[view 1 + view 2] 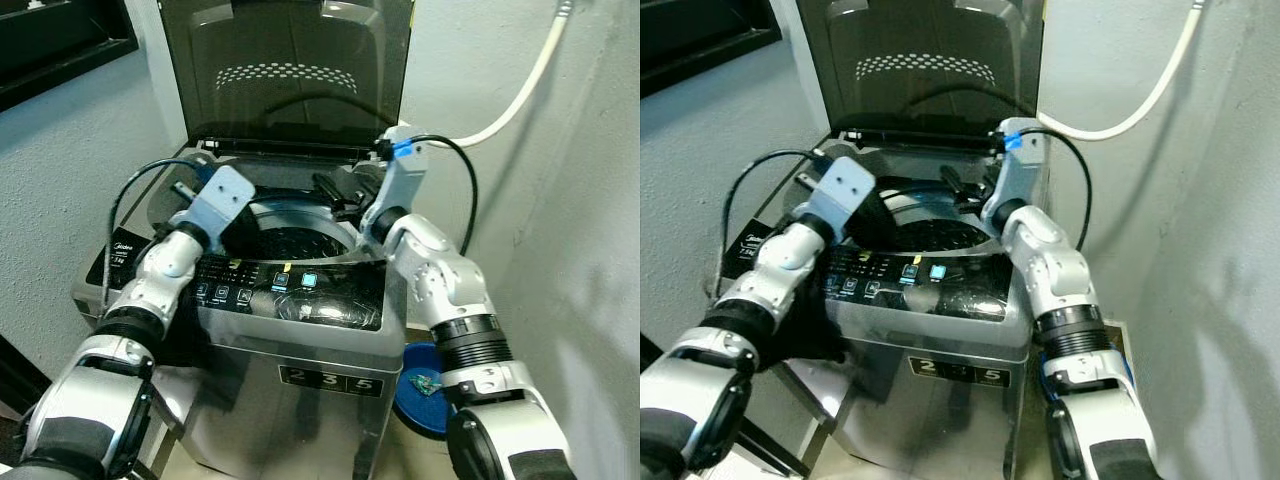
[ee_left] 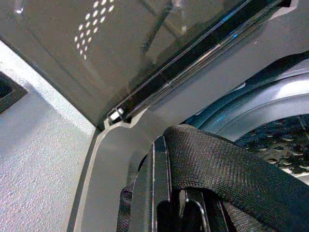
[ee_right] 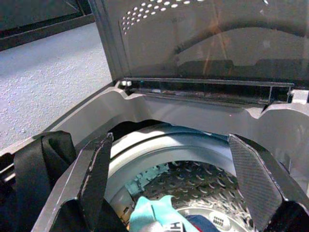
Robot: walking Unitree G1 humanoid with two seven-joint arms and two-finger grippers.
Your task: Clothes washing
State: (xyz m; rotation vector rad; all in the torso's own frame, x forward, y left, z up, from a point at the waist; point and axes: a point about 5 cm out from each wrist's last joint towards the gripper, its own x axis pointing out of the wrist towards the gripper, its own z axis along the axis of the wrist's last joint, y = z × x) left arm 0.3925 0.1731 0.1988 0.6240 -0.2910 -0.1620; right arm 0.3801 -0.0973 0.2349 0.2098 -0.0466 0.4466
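My left gripper [image 1: 185, 190] hovered over the washing machine [image 1: 300, 330] rim; whether it gaped I could not tell, black cloth blocking the view. The clothes [image 3: 159, 212] lay in the drum, perhaps snaggable. My right gripper [image 3: 178, 188] hung wide above them, risking the lid [image 1: 290, 70].

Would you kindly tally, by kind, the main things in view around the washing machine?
Washing machines: 1, lid raised
Grippers: 2, left and right, both over the drum
White hoses: 1
Blue round objects on the floor: 1
Total: 5
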